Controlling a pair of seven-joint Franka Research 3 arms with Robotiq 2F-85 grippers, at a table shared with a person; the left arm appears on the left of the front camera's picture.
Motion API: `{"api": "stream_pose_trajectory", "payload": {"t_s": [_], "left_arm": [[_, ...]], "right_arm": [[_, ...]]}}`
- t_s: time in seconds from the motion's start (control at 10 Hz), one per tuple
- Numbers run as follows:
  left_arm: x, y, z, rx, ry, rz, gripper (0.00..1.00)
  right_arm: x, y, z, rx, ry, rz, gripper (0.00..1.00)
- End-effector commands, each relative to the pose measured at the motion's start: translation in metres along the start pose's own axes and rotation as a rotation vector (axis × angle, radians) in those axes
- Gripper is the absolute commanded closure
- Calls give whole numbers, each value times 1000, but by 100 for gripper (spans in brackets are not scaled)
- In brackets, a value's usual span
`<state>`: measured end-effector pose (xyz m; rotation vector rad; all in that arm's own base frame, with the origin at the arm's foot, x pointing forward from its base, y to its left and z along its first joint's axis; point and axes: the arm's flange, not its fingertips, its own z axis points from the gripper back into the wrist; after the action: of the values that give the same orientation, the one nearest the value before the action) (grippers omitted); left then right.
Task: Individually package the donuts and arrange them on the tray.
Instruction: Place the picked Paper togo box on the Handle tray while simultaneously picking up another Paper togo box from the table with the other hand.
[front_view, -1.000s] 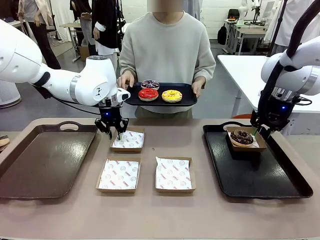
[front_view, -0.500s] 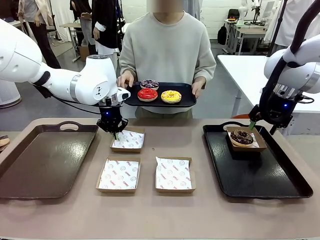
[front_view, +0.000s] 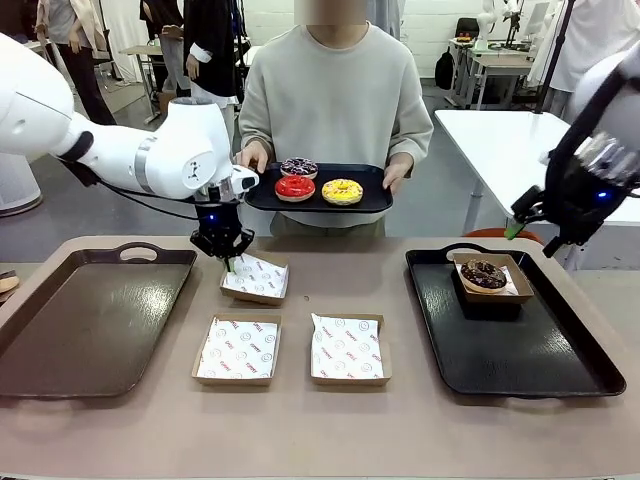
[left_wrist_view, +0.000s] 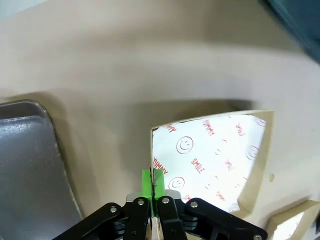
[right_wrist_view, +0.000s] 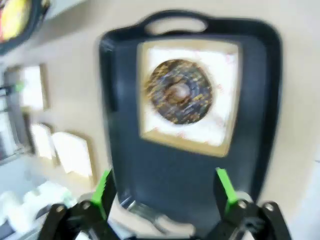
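Fingers (left_wrist_view: 146, 184) of the left gripper (front_view: 229, 262) point down and pinch a paper box (front_view: 256, 279) wall on the tan table (front_view: 300, 430); right gripper (front_view: 533, 238) hangs wide at upper right, above the black tray (front_view: 520, 370) holding one boxed chocolate donut (front_view: 484, 273); three donuts (front_view: 295, 187) sit on the person's tray (front_view: 375, 200), top middle; white table (front_view: 490, 130) behind.

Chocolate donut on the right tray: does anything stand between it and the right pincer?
Nothing visible. The open right pincer hangs above the black tray, and the chocolate donut lies in its box straight ahead.
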<state>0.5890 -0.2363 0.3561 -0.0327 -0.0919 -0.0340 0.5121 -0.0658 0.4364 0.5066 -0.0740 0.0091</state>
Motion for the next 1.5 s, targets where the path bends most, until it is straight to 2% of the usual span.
{"api": "stream_pose_trajectory", "payload": {"t_s": [0.0,0.1,0.3,0.5,1.0,1.1,1.4], "left_arm": [[-6,3,42,-24,-25,37,100],[-6,2,63,-34,-50,37,100],[-6,-5,91,-28,-72,32,100],[-3,-15,114,-2,-81,35,100],[5,-24,133,17,-91,49,100],[-2,-18,131,-20,-81,22,100],[-2,-18,131,-20,-81,22,100]], "right_arm": [[-48,-35,54,261,-31,18,0],[-64,-60,82,402,-72,-8,0],[-81,-106,109,554,-136,-85,0],[-92,-144,119,679,-137,-110,0],[-103,-208,103,793,-169,-188,0],[-109,-213,99,792,-179,-203,0],[-124,-221,86,775,-185,-242,0]]}}
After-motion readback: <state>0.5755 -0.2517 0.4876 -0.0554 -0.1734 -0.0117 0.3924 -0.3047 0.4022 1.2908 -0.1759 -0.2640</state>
